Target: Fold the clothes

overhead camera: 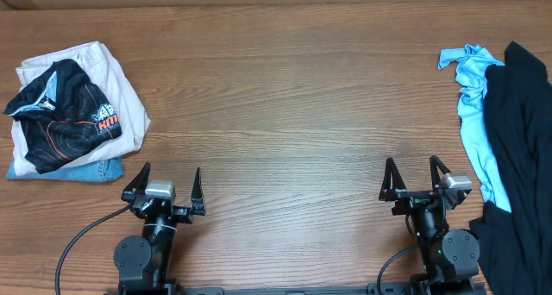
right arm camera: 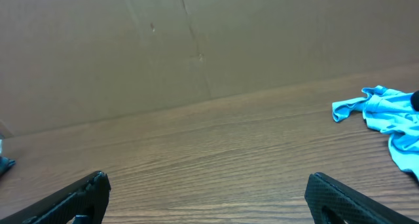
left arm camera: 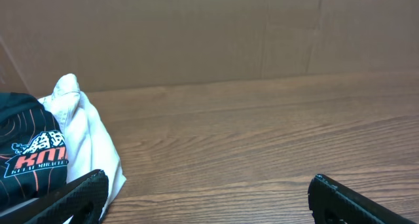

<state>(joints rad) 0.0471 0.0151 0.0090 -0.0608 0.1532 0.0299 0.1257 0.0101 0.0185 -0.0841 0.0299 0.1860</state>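
The black jersey (overhead camera: 62, 116) with orange and white print lies folded into a small bundle on top of beige trousers (overhead camera: 116, 79) at the far left of the table. It also shows at the left edge of the left wrist view (left arm camera: 26, 152). My left gripper (overhead camera: 164, 190) is open and empty at the front left, to the right of the pile. My right gripper (overhead camera: 416, 179) is open and empty at the front right. Both sets of fingers show wide apart over bare wood in the left wrist view (left arm camera: 206, 198) and the right wrist view (right arm camera: 206, 198).
A light blue shirt (overhead camera: 476, 114) and a plain black garment (overhead camera: 522, 148) lie heaped at the right edge; the blue shirt also shows in the right wrist view (right arm camera: 386, 116). A blue cloth (overhead camera: 90, 171) peeks from under the left pile. A brown cardboard wall (left arm camera: 209, 34) stands behind the table.
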